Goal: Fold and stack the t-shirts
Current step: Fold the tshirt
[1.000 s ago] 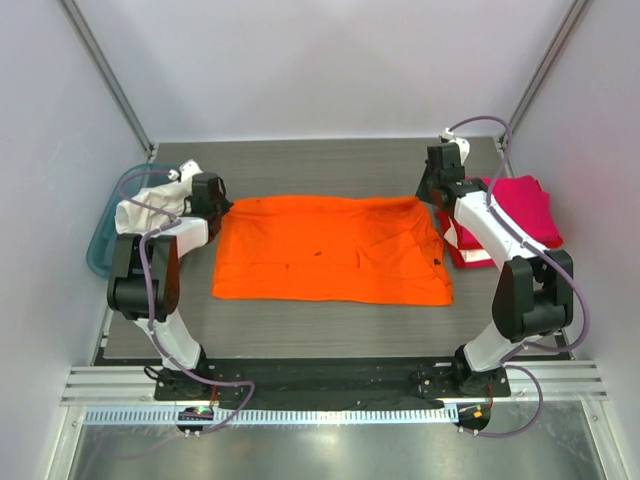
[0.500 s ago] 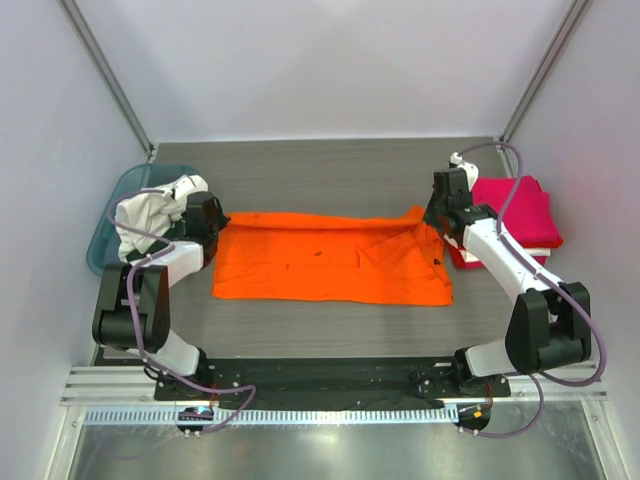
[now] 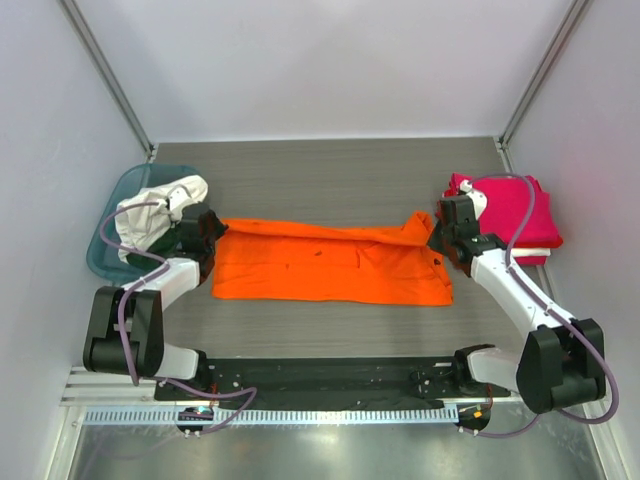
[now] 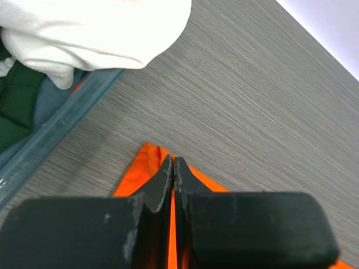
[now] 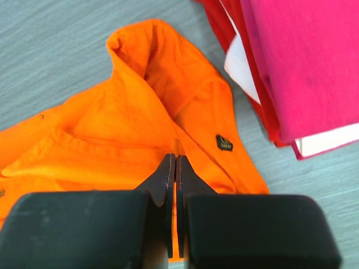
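Observation:
A bright orange t-shirt point(image 3: 330, 265) lies spread across the middle of the table, its far edge doubled over toward the front. My left gripper point(image 3: 212, 232) is shut on its far left corner point(image 4: 140, 168), with orange cloth showing between the fingertips point(image 4: 173, 162). My right gripper point(image 3: 437, 232) is shut on the shirt's far right corner point(image 5: 140, 112), where the cloth bunches up just ahead of the tips point(image 5: 175, 159). A folded stack topped by a magenta-red t-shirt point(image 3: 515, 210) sits at the right, with white and red layers beneath point(image 5: 238, 61).
At the left edge, a teal tub point(image 3: 105, 250) holds a crumpled white t-shirt point(image 3: 150, 215) and a dark green one point(image 4: 17, 95). Its rim point(image 4: 56, 129) runs close to my left gripper. Enclosure walls stand on both sides and at the back.
Both grippers have drawn toward the front edge with the orange shirt's far corners, laying its far edge over so the shirt looks narrower front to back.

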